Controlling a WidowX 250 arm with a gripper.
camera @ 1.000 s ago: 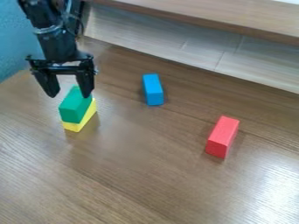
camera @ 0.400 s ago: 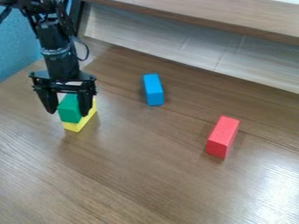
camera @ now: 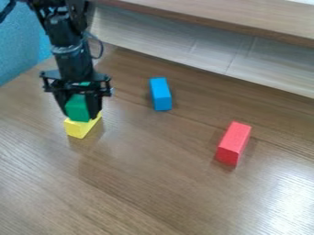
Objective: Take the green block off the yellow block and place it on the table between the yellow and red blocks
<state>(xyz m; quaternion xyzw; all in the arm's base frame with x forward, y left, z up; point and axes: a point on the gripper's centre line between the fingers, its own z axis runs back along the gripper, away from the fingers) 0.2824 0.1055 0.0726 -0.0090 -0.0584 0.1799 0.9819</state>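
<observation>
Seen in the camera view, where clock directions run from the middle of the picture, the black arm (camera: 72, 55) comes in from eleven o'clock and its gripper (camera: 79, 115) hangs at nine. The claw is narrowed around a green block (camera: 76, 108), one finger on either side, holding it. Directly beneath the green block is a yellow block (camera: 78, 129), which rests on the brown wooden table (camera: 141, 183) with its long side running from about one o'clock to seven. Whether green and yellow touch, I cannot tell.

Just off the middle, toward twelve o'clock, a blue block (camera: 160, 95) lies with its length from twelve to six, well apart from the gripper. Out at four o'clock a red block (camera: 233, 143) lies pointing from one to seven. Beyond the table, from about eleven o'clock round to two, stands a pale panel (camera: 184, 41) with a wooden ledge (camera: 215, 16) above it; a blue surface (camera: 18, 50) fills ten o'clock.
</observation>
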